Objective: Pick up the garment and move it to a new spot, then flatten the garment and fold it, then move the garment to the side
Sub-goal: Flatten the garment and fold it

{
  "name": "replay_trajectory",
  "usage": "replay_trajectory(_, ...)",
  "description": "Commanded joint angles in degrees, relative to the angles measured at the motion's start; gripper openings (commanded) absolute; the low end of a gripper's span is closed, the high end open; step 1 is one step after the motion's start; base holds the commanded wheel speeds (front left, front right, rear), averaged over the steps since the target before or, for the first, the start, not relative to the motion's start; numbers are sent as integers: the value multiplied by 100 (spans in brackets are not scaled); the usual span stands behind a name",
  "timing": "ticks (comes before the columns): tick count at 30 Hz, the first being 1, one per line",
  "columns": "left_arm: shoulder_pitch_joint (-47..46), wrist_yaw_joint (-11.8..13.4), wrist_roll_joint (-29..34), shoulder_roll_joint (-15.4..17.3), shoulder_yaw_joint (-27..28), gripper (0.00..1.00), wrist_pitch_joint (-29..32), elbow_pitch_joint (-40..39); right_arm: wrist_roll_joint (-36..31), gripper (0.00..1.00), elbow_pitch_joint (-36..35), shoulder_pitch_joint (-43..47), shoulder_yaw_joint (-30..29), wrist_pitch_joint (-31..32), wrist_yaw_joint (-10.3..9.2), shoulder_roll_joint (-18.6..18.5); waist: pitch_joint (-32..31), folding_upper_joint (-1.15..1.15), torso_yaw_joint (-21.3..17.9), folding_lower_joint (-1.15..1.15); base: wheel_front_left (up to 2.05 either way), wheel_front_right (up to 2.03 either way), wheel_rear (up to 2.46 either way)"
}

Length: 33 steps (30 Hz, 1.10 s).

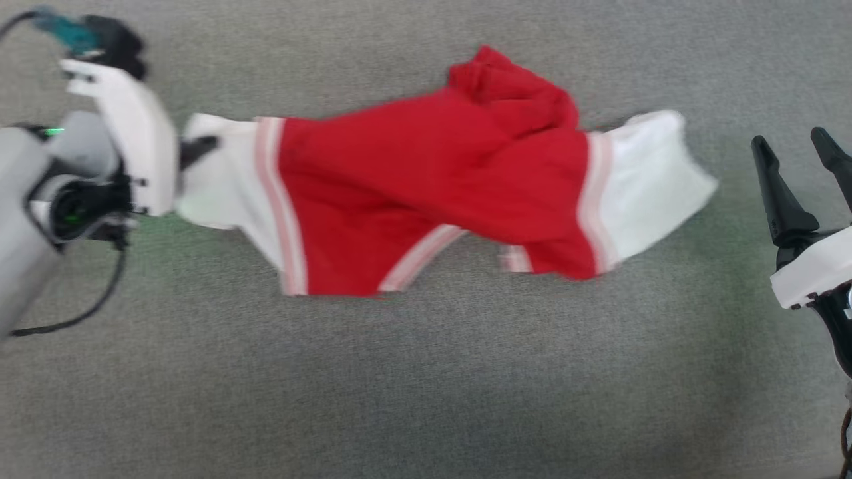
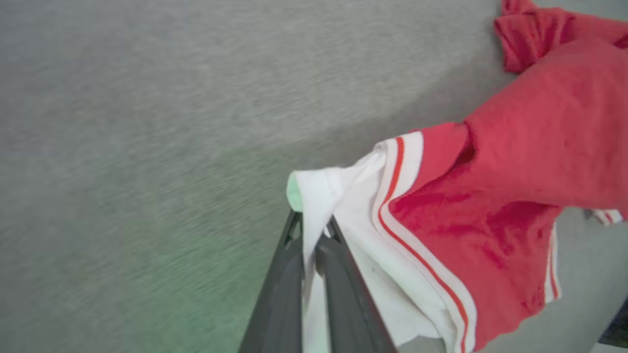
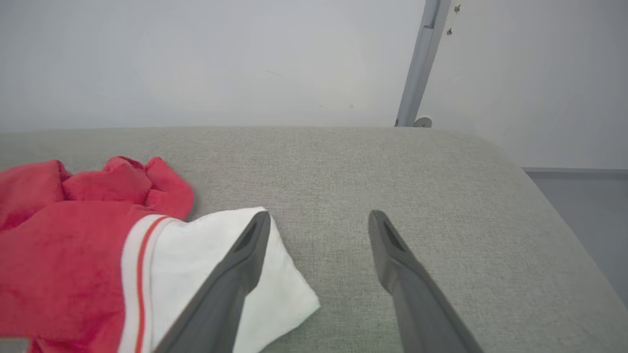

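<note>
Garment on grey cushion, left end effector clamping white sleeve

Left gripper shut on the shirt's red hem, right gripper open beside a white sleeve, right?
Not quite: the left gripper is shut on a white sleeve of the garment, not its red hem, as the left wrist view shows. The right gripper is open beside the other sleeve.

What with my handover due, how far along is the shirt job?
Early. Done: the left gripper is shut on the garment's white sleeve. In hand: the pickup; it lies rumpled on the grey cushion. Left: moving, flattening, folding, setting aside. The right gripper hangs open.
</note>
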Motion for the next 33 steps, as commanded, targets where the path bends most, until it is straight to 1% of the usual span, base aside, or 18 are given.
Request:
replay_trajectory(1, 24, 7, 176, 73, -24, 0, -164, 212, -26, 100, -71, 17, 8, 68, -2, -17, -7, 0, 52, 0, 0, 0, 0)
replay_trajectory(6, 172, 7, 93, -28, 14, 0, -430, 479, -44, 100, -150, 64, -18, 157, -2, -70, -27, 0, 102, 0, 0, 0, 0)
replay_trajectory(9, 243, 7, 206, -132, -42, 0, -647, 615, -71, 100, -196, 117, -22, 239, -2, -108, -51, 0, 150, 0, 0, 0, 0)
replay_trajectory(10, 256, 7, 260, -171, -73, 13, -721, 656, -79, 100, -209, 126, -11, 261, -2, -124, -62, 0, 164, 0, 0, 0, 0)
replay_trajectory(11, 257, 7, 324, -205, -101, 33, -796, 686, -89, 100, -225, 128, 5, 287, -2, -143, -73, 0, 180, 0, 0, 0, 0)
replay_trajectory(12, 263, 7, 369, -234, -113, 50, -897, 715, -104, 100, -252, 131, 36, 312, -2, -169, -89, 0, 197, 0, 0, 0, 0)
replay_trajectory(13, 273, 7, 410, -255, -110, 96, -1027, 744, -122, 100, -267, 134, 58, 349, -2, -189, -107, 0, 211, 0, 0, 0, 0)
replay_trajectory(14, 291, 7, 454, -272, -110, 100, -1169, 766, -153, 100, -283, 147, 90, 379, -2, -215, -132, 0, 229, 0, 0, 0, 0)
replay_trajectory(19, 516, 7, 574, -277, -97, 100, -1990, 792, -256, 100, -341, 268, 339, 616, -2, -378, -312, 0, 339, 0, 0, 0, 0)
replay_trajectory(21, 674, 7, 703, -273, -129, 100, -2431, 809, -252, 100, -367, 329, 505, 768, -2, -495, -403, 0, 400, 0, 0, 0, 0)
replay_trajectory(25, 1134, 20, 873, -397, -58, 100, -3505, 836, -196, 100, -464, 516, 914, 1192, -2, -897, -568, 0, 530, 0, 0, 0, 0)
replay_trajectory(26, 1261, 60, 937, -429, -60, 100, -3768, 841, -169, 100, -493, 561, 1045, 1344, -2, -1040, -602, 0, 573, 0, 0, 0, 0)
replay_trajectory(28, 1511, 163, 980, -546, 38, 100, -4062, 806, -31, 100, -567, 668, 1284, 1685, -2, -1318, -651, 0, 667, 0, 0, 0, 0)
replay_trajectory(30, 1796, 279, 1031, -683, 248, 100, -4168, 696, 76, 100, -675, 724, 1496, 1988, -2, -1653, -681, 0, 768, 0, 0, 0, 0)
replay_trajectory(31, 1899, 356, 1106, -762, 492, 100, -4181, 581, 146, 100, -736, 751, 1573, 2112, -2, -1799, -692, 0, 830, 0, 0, 0, 0)
replay_trajectory(33, 2225, 553, 1445, -883, 1179, 100, -4189, 248, 231, 100, -843, 777, 1708, 2298, -2, -2076, -711, 0, 965, 0, 0, 0, 0)
